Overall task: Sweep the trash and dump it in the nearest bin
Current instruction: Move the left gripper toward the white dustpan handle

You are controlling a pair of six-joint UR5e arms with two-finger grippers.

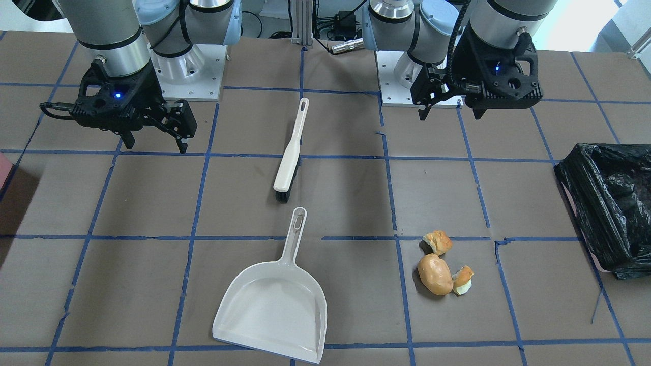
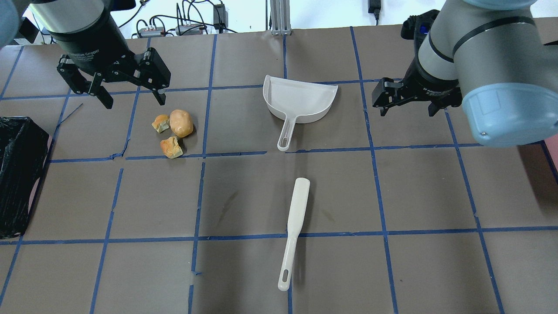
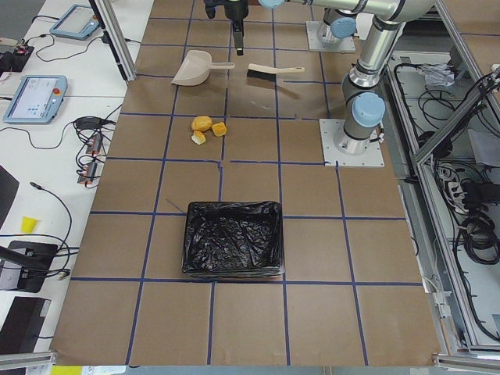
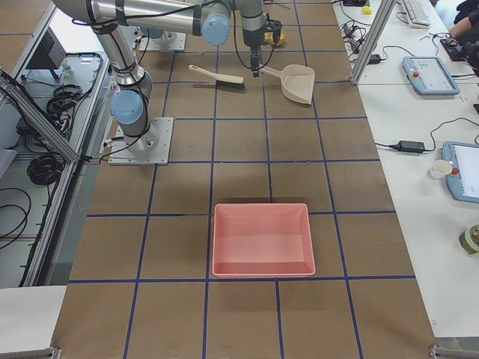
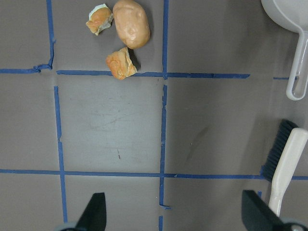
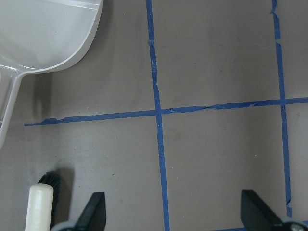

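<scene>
The trash is an oval bread roll [image 1: 435, 274] and two torn chunks [image 1: 438, 242] [image 1: 463, 280] lying together on the brown table; they also show in the overhead view [image 2: 181, 123] and the left wrist view [image 5: 131, 23]. The bin [image 1: 610, 208] with its black bag stands at the table's end on my left [image 2: 17, 174]. My left gripper [image 2: 130, 98] is open and empty, above the table on the near side of the bread. My right gripper [image 2: 407, 109] is open and empty, to the right of the white dustpan [image 2: 301, 100].
A white brush [image 2: 296, 222] with dark bristles lies between the dustpan and the robot's base, its handle toward the base. A pink unlined bin [image 4: 261, 239] stands at the table's end on my right. Blue tape lines grid the tabletop.
</scene>
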